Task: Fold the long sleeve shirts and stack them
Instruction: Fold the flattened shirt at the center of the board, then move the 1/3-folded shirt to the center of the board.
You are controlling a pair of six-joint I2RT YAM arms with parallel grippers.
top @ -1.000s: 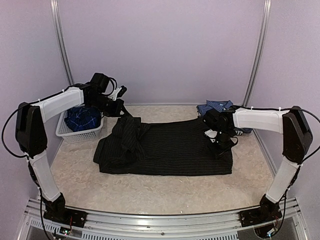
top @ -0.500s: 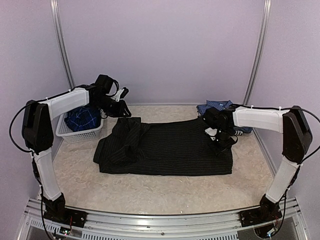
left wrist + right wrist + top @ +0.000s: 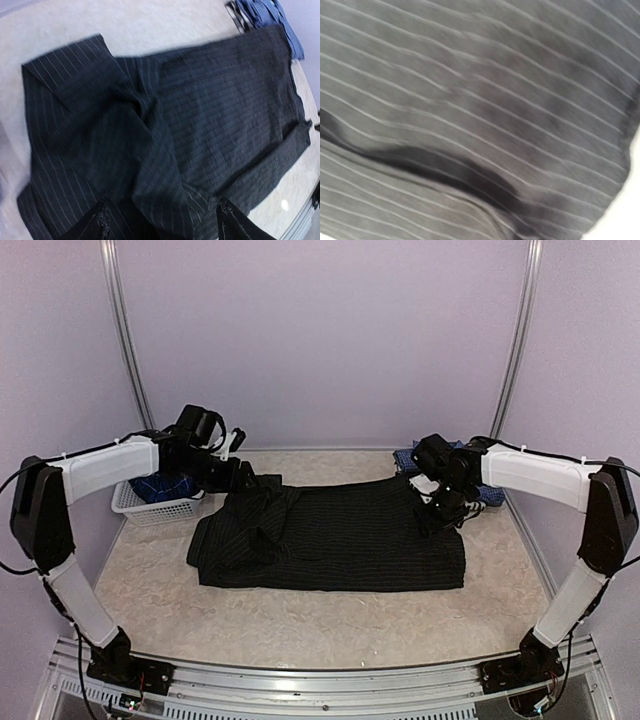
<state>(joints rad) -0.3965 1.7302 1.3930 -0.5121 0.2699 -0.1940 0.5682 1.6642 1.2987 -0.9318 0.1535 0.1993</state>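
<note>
1. Work surface: the table (image 3: 300, 625) carries the black pinstripe shirt (image 3: 340, 540), spread wide across its middle. The right part lies flat. The left part is bunched, with a flap of cloth doubled over the body.
2. Step in hand, by judgement: an early fold of the black shirt. One folded packet, the blue-checked shirt, already lies at the far right.
3. Next move, by judgement: take a fresh hold on an outer edge at each side, flatten the bunched left part, then carry the edges over evenly.
4. Basket (image 3: 150, 510): far left, mostly covered by the left arm. The dark blue shirt (image 3: 160, 485) inside shows only in part.
5. Blue-checked shirt (image 3: 267, 20): far right, beyond the black shirt, partly behind the right arm.
6. Left gripper (image 3: 165, 222): above the bunched left end, fingers spread, nothing between them.
7. Right gripper (image 3: 440, 510): low over the shirt's far right corner. It is partly open, with nothing held; the right wrist view shows only blurred striped cloth and no fingers.
</note>
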